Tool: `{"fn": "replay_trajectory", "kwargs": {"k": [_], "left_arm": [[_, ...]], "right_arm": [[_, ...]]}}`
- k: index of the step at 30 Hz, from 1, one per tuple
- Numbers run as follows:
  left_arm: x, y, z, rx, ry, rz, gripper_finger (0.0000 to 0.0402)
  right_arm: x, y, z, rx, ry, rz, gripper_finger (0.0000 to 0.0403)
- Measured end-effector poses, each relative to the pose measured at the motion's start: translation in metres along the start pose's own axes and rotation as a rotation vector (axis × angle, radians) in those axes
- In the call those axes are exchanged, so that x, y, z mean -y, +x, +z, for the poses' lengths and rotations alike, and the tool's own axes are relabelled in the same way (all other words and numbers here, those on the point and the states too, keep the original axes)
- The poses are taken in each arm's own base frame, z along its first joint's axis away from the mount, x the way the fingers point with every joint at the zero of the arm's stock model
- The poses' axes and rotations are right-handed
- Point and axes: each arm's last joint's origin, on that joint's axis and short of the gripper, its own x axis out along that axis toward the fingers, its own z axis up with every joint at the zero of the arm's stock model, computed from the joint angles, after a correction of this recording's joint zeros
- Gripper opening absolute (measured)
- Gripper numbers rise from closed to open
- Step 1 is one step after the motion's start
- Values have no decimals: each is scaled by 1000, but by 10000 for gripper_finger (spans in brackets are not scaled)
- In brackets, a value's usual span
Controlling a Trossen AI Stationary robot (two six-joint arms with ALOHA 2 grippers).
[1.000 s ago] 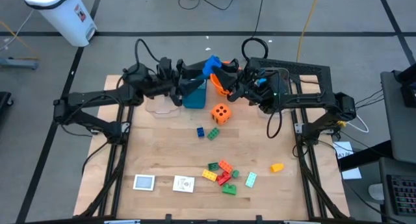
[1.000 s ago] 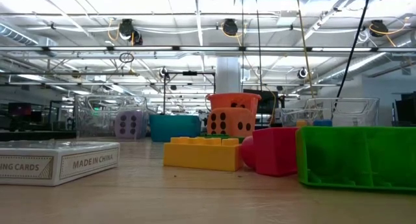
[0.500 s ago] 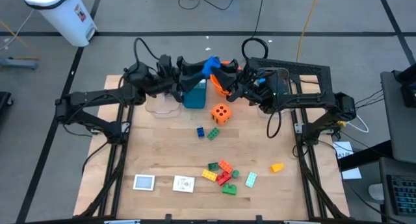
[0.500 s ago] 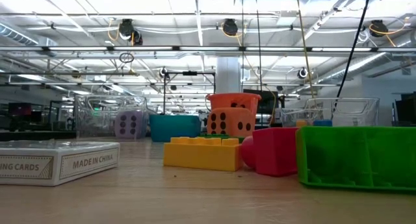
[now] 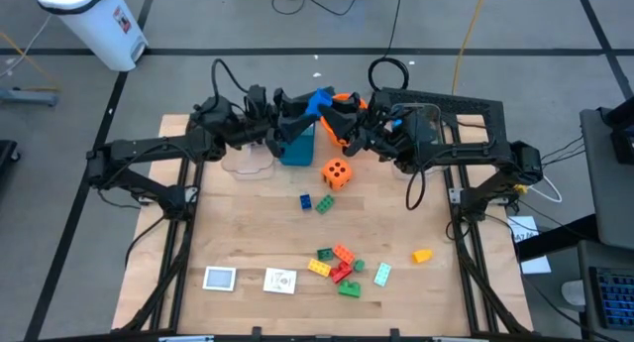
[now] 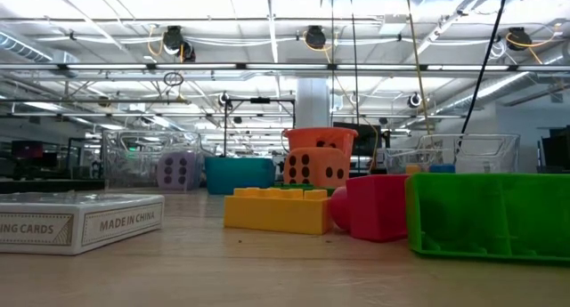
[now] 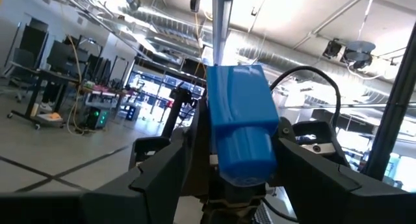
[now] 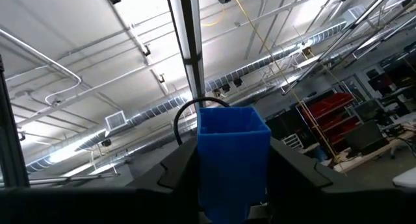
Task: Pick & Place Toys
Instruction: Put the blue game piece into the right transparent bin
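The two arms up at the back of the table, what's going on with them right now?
Both grippers meet above the far edge of the table, over the teal box and the orange bucket. The left gripper and the right gripper are each closed on the same blue brick, apparently mid hand-over. The orange die sits on the table just in front, and a cluster of small bricks and two white cards wait near the front edge.
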Motion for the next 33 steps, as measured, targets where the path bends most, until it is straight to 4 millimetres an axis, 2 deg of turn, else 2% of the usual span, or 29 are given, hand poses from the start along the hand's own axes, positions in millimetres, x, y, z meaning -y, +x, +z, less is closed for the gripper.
{"fn": "replay_trajectory", "kwargs": {"k": [4, 13, 22, 26, 33], "left_arm": [[-1, 0, 1, 0, -5, -1, 225], [-1, 0, 1, 0, -5, -1, 127], [-1, 0, 1, -7, 11, -17, 137], [-4, -1, 2, -19, 17, -47, 125], [-8, -1, 8, -38, 15, -106, 125]], "right_arm": [[0, 0, 0, -1, 0, -1, 143], [1, 0, 0, -1, -10, -6, 143], [1, 0, -1, -7, -7, -3, 152], [1, 0, -1, -8, -13, -1, 154], [0, 0, 0, 1, -70, 8, 155]]}}
